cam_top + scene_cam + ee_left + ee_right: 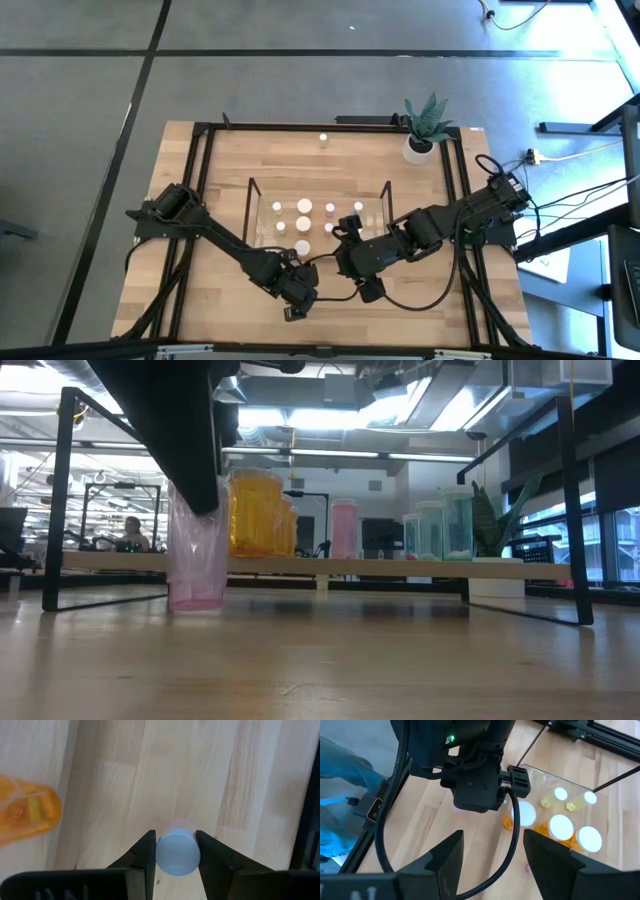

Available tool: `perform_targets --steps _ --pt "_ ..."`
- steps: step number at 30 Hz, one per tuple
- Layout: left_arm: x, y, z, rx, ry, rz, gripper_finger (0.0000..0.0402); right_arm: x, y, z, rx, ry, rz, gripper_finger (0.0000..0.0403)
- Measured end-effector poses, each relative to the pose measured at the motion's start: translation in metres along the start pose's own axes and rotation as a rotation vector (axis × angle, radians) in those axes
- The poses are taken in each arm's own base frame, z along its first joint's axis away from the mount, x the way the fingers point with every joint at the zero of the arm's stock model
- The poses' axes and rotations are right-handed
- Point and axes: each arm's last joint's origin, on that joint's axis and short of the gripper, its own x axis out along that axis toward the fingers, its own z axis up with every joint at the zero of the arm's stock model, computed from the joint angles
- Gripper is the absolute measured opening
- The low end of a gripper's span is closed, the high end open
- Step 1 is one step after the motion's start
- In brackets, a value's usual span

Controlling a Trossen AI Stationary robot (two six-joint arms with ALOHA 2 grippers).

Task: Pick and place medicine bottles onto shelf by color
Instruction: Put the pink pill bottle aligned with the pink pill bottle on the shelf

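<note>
Release step, bottle already in hand: left gripper is clamped on a small pink see-through medicine bottle with a white cap, one dark finger on each side of the cap, over bare light wooden tabletop

Low view shows the pink bottle upright under the dark gripper, base touching or just off the wood, can't tell which, in front of the shelf

Shelf = clear rectangular rack with thin dark frame edges, mid table, already carrying bottles: orange group, a pink one, green ones on its deck. Another orange bottle sits beside the held one in the left wrist view

Right gripper hangs spread wide and empty near the shelf's front, looking at the left arm and the capped bottles

One small bottle stands alone on the far side of the table, near a potted green plant in a white pot

Next move, my guess: open the left gripper and let go of the pink bottle where it is, in front of the shelf
</note>
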Motion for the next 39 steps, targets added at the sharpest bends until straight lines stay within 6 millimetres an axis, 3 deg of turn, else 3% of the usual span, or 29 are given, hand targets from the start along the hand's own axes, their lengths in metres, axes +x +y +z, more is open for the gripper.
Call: perform_targets --steps 19,39 --pt "0.0076 0.0011 -0.0025 0.006 0.018 0.036 0.0111 -0.0002 0.0 0.0001 0.0 -0.001 0.0 0.0209" --pt "0.0087 0.0015 -0.0028 0.008 0.014 0.049 0.0233 -0.0003 -0.0001 0.0001 0.0 -0.002 0.0 0.0209"
